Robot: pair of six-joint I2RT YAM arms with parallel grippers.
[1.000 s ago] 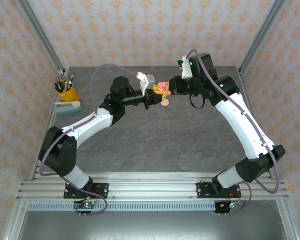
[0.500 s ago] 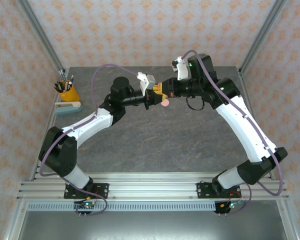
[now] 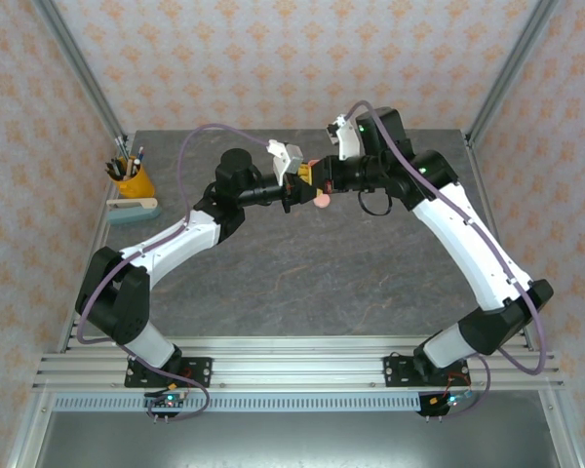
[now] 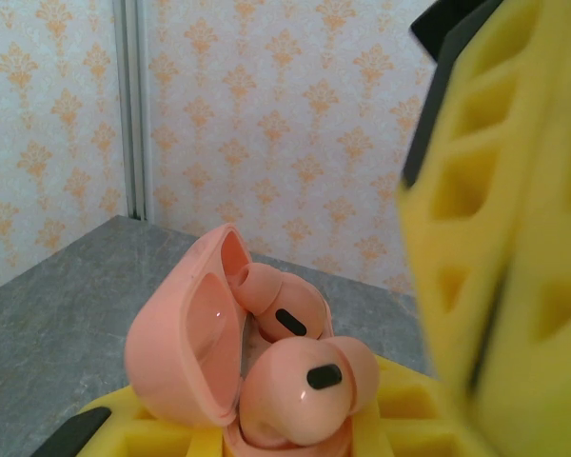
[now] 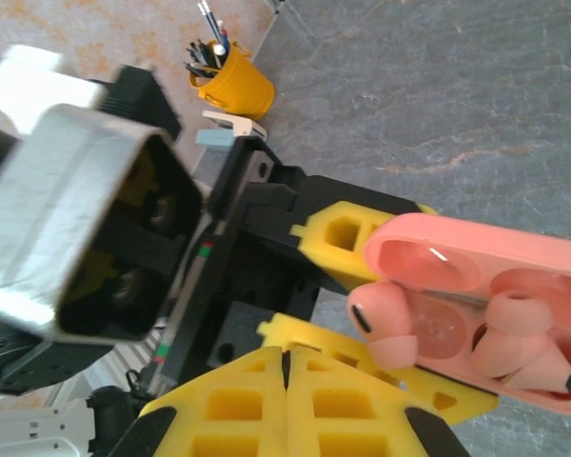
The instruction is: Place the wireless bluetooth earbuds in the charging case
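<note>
Left gripper grips the open charging case. Both earbuds sit inside the case, and one earbud stands proud at its rim. Right gripper is pinched shut and empty, just beside the case. Probably best to press the proud one straight down, slowly, with the case steady.

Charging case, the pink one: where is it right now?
In the top view the charging case is held above the far middle of the table by the left end effector, with the right end effector just beside it.
</note>
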